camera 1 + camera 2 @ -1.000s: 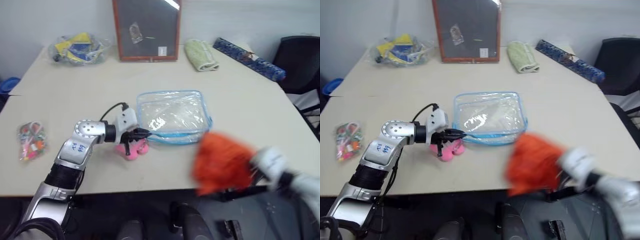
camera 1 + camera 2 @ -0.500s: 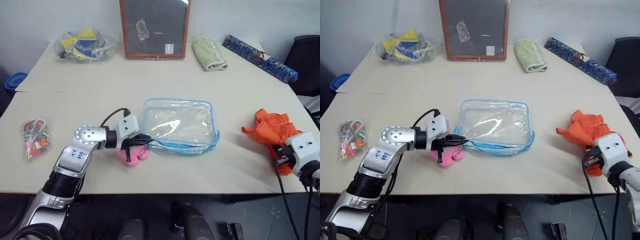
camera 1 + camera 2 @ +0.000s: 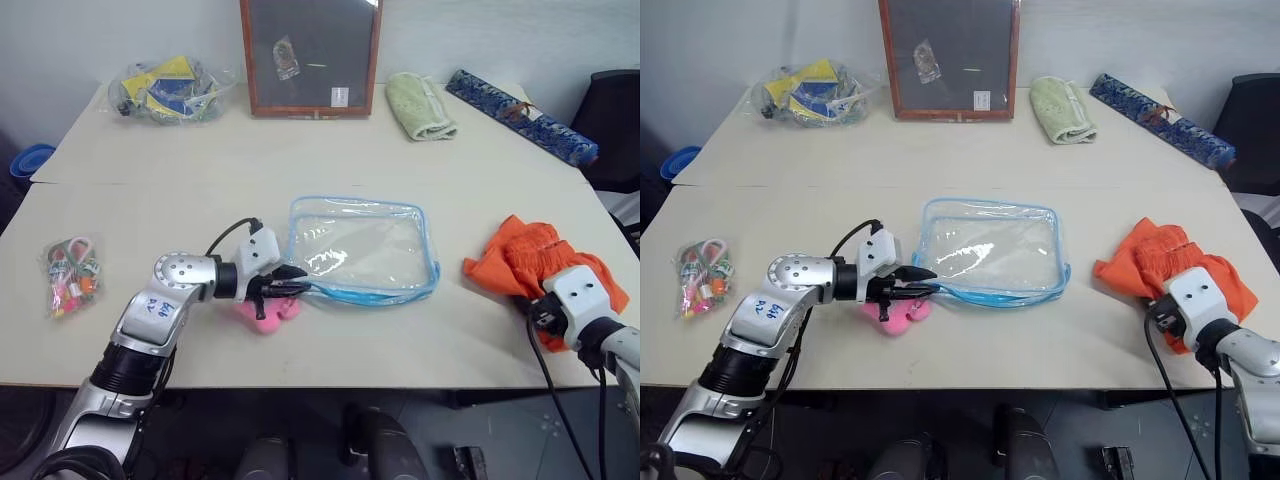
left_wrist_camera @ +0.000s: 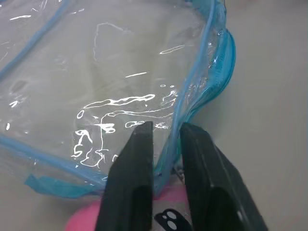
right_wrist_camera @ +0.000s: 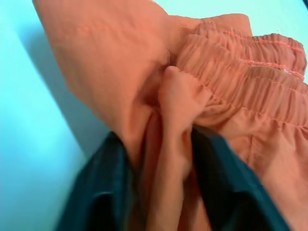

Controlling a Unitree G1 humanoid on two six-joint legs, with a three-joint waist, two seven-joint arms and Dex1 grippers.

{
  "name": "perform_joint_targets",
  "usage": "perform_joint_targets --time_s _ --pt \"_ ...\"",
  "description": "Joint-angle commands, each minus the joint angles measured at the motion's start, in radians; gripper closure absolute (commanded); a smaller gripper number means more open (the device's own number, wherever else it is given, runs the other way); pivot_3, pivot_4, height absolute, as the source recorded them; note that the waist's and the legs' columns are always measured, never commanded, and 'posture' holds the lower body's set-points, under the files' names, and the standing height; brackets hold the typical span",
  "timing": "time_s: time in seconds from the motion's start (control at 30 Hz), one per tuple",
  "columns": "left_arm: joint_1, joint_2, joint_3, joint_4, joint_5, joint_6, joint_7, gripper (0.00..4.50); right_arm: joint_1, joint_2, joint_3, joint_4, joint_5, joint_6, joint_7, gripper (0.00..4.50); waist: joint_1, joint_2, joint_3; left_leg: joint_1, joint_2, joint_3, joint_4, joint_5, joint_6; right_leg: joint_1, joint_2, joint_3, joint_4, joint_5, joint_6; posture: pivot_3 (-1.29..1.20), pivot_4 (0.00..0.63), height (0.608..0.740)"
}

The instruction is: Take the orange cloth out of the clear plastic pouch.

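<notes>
Nothing left in the clear plastic pouch (image 3: 362,247), lying flat mid-table! Left gripper (image 4: 166,144) has fingers slightly apart around its blue edge. Right gripper (image 5: 159,168), fingers apart, straddles the orange cloth (image 3: 530,258) near the table's right edge.

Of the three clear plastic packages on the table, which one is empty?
The clear plastic pouch with blue edging, mid-table; the far bag and small packet hold colourful items.

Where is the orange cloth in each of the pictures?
Left eye view: orange cloth at the table's right edge.
Right eye view: same spot.
Left wrist view: not in it.
Right wrist view: close up, between the fingers.
Shared landmark: clear plastic pouch, middle of the table.
</notes>
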Motion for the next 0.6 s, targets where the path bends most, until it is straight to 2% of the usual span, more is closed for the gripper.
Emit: perform_joint_targets --time_s 0.03,0.13,0.17,0.3,0.47,0.53,0.6 --pt "-0.011 0.016 0.056 -0.04 -0.055 0.026 -0.012 2.09 0.034 -0.027 -0.106 -0.123 0.098 0.078 0.046 1.11 0.0 0.0 0.0 0.0 0.0 0.0 0.0 0.0 0.0 0.0 0.0 0.0 0.0 0.0 0.0 0.0 0.15 0.74" --pt "-0.033 0.024 0.109 -0.033 -0.112 0.079 -0.014 1.15 0.066 -0.034 -0.191 -0.207 0.215 0.181 0.098 0.07 0.0 0.0 0.0 0.0 0.0 0.0 0.0 0.0 0.0 0.0 0.0 0.0 0.0 0.0 0.0 0.0 0.15 0.74" --pt "-0.042 0.035 0.134 -0.032 -0.14 0.103 -0.025 0.94 0.082 -0.042 -0.231 -0.24 0.258 0.213 0.124 0.07 0.0 0.0 0.0 0.0 0.0 0.0 0.0 0.0 0.0 0.0 0.0 0.0 0.0 0.0 0.0 0.0 0.15 0.74" --pt "-0.053 0.158 0.276 0.005 -0.272 0.173 -0.145 0.94 0.191 -0.094 -0.484 -0.325 0.46 0.388 0.261 0.07 -0.001 0.0 0.0 -0.001 0.001 -0.001 0.0 0.0 0.0 0.0 0.001 -0.001 0.0 0.0 0.0 0.0 0.15 0.74" --pt "0.013 0.383 0.363 0.135 -0.3 0.118 -0.367 0.94 0.372 -0.136 -0.735 -0.241 0.535 0.475 0.43 0.07 -0.002 0.0 0.0 0.0 0.003 0.0 -0.001 -0.002 -0.002 0.0 0.004 -0.001 -0.002 -0.002 -0.002 0.0 0.15 0.74" --pt "0.024 0.436 0.386 0.191 -0.296 0.079 -0.424 0.94 0.413 -0.153 -0.791 -0.176 0.527 0.473 0.468 0.07 -0.002 0.0 0.0 0.0 0.003 0.0 -0.001 -0.003 -0.001 0.0 0.006 -0.001 -0.003 -0.002 -0.003 0.0 0.15 0.74" --pt "0.002 0.445 0.391 0.232 -0.289 0.057 -0.424 0.94 0.417 -0.166 -0.801 -0.139 0.517 0.46 0.472 0.07 -0.001 -0.001 0.0 0.001 0.003 0.001 -0.001 -0.004 0.001 0.001 0.006 0.0 -0.003 -0.002 -0.002 0.0 0.15 0.74"
